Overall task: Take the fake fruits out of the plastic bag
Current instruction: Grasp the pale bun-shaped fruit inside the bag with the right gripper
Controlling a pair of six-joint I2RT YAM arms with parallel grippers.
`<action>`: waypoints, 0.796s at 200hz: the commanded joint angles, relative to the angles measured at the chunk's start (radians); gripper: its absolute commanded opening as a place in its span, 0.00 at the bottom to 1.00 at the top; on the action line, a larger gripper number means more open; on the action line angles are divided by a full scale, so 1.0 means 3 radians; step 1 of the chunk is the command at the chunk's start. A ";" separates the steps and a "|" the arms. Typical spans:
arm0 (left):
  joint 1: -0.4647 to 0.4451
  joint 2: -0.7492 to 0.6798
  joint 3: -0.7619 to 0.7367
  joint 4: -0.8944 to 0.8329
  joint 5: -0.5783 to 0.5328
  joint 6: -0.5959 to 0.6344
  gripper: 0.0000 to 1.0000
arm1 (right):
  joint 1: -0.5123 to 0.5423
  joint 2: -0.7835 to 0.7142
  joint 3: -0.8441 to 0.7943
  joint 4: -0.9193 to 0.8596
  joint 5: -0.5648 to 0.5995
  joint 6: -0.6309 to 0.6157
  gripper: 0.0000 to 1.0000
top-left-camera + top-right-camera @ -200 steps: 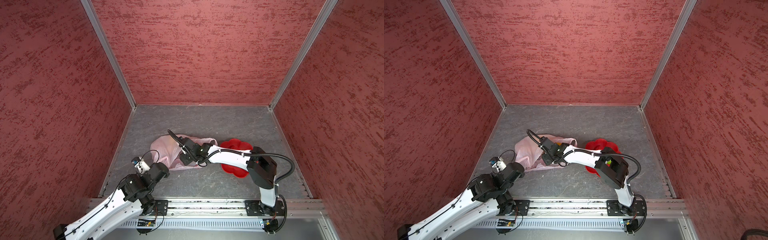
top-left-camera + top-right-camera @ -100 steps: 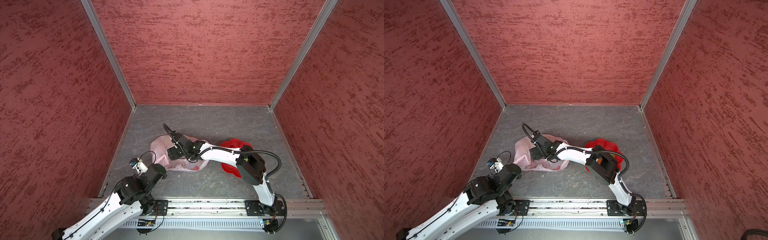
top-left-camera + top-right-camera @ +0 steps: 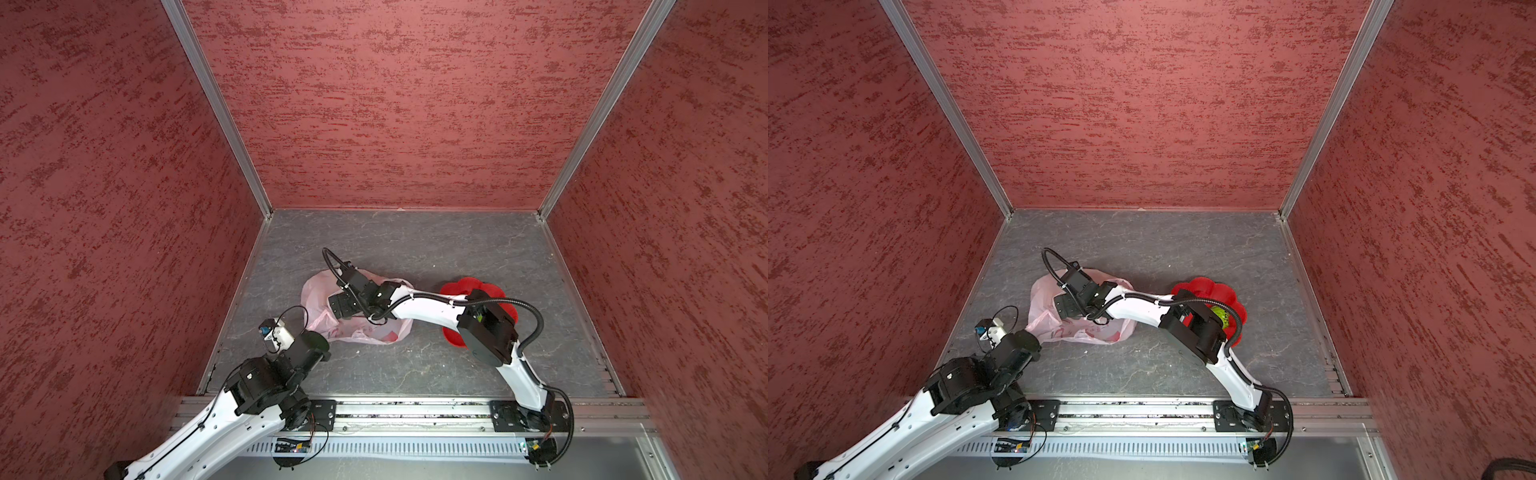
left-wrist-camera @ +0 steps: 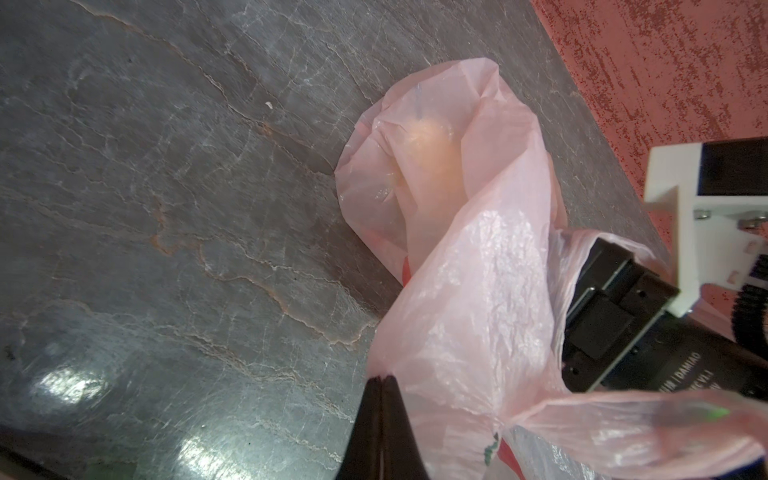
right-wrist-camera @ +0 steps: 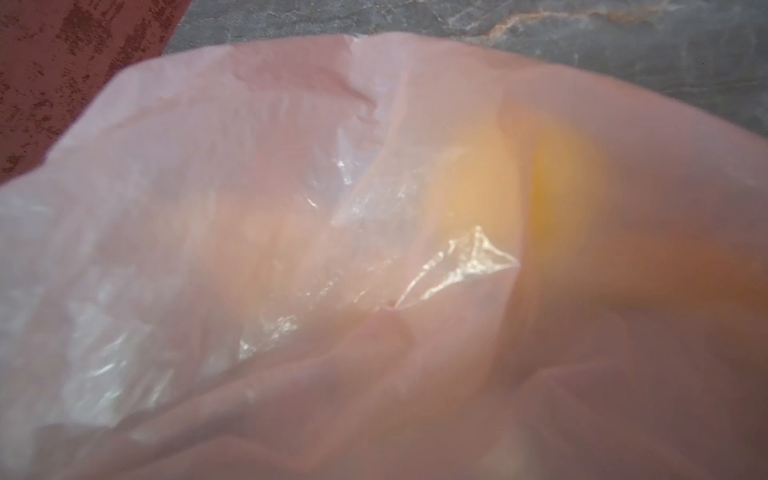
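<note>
The pale-pink plastic bag (image 3: 376, 334) (image 3: 1096, 332) lies crumpled on the grey floor. My left gripper (image 4: 381, 377) is shut, pinching a fold of the bag (image 4: 478, 291) at its near-left end. My right gripper (image 3: 337, 305) (image 3: 1061, 307) reaches down into the top of the bag; its fingers are buried in the film, so I cannot tell how they stand. The right wrist view is filled with the bag (image 5: 208, 208), with a yellow-orange fruit (image 5: 515, 187) glowing through it. That pale fruit (image 4: 432, 153) also shows through the plastic in the left wrist view. A green fruit (image 3: 1219, 316) rests on the plate.
A red flower-shaped plate (image 3: 467, 286) (image 3: 1200, 286) sits right of the bag, partly under my right arm's elbow. Red textured walls close in the floor on three sides, and an aluminium rail (image 3: 415, 409) runs along the front.
My right arm has swung left across the bag; I cannot tell whether its gripper has moved its fingers. The left arm has hardly moved and keeps its pinch.
</note>
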State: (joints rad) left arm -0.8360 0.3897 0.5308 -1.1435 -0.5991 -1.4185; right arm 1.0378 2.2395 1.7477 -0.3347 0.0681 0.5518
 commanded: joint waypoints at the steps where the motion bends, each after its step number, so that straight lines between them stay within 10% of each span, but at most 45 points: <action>1: -0.0012 -0.0057 -0.0055 0.0034 0.0049 0.0055 0.00 | -0.0033 0.0102 0.0147 -0.0040 0.0126 0.0146 0.98; 159: -0.0010 -0.0107 -0.0057 -0.0063 0.0084 0.0058 0.00 | -0.0148 0.0232 0.0105 0.0134 0.0177 0.0234 0.82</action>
State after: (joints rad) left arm -0.8364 0.3698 0.5213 -1.1446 -0.5766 -1.4162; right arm 1.0027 2.3047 1.7737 -0.3244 0.0925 0.6102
